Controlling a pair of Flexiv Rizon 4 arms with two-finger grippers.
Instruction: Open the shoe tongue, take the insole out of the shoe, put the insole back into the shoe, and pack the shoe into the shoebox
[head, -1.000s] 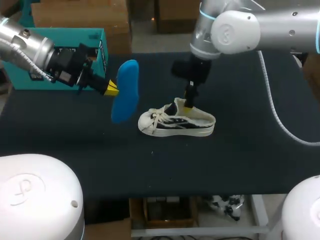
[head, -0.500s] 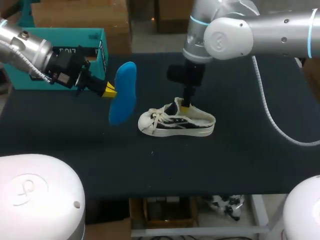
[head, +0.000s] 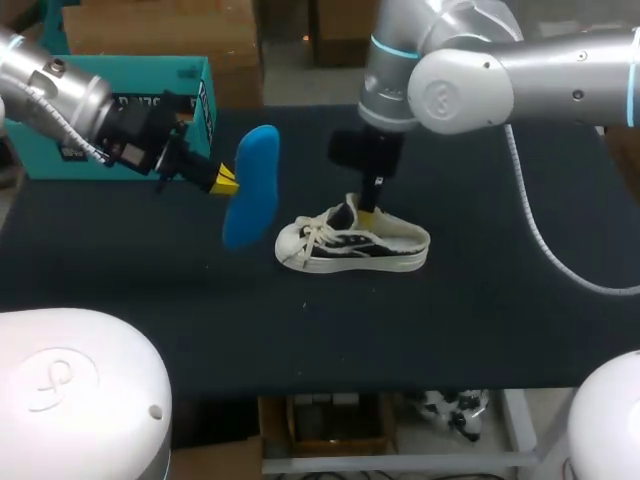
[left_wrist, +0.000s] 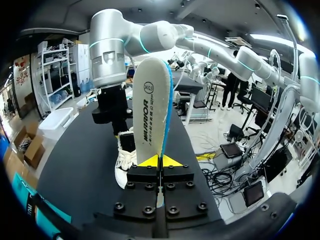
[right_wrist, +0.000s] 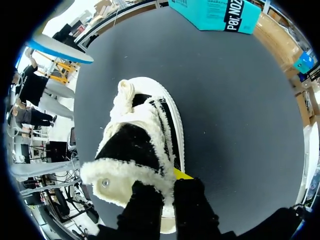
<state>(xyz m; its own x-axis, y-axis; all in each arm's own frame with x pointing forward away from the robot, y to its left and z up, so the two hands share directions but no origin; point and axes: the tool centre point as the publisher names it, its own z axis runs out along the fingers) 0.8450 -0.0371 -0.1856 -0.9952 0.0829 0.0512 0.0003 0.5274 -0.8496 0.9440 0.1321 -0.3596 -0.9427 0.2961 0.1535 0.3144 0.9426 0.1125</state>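
Observation:
A white low shoe (head: 350, 245) with black stripes and fleece lining lies on the black table, toe to the left. My right gripper (head: 368, 212) stands over its opening beside the tongue. In the right wrist view the right gripper (right_wrist: 167, 185) is shut on the shoe's (right_wrist: 150, 120) fleecy edge. My left gripper (head: 222, 180) is left of the shoe, above the table, shut on the middle of one long edge of the blue insole (head: 250, 185), which hangs upright. In the left wrist view the insole (left_wrist: 150, 110) rises from the left gripper (left_wrist: 160, 161), with the shoe (left_wrist: 125, 160) beyond it.
A teal shoebox (head: 190, 75) stands at the back left of the table, behind my left arm, and shows ahead of the shoe as the shoebox (right_wrist: 215, 15) in the right wrist view. Bare black tabletop (head: 480, 320) lies in front of and right of the shoe.
The right gripper's fingers have closed onto the shoe's edge, and that arm's upper part swung a little to the left. The left gripper with the insole has barely shifted.

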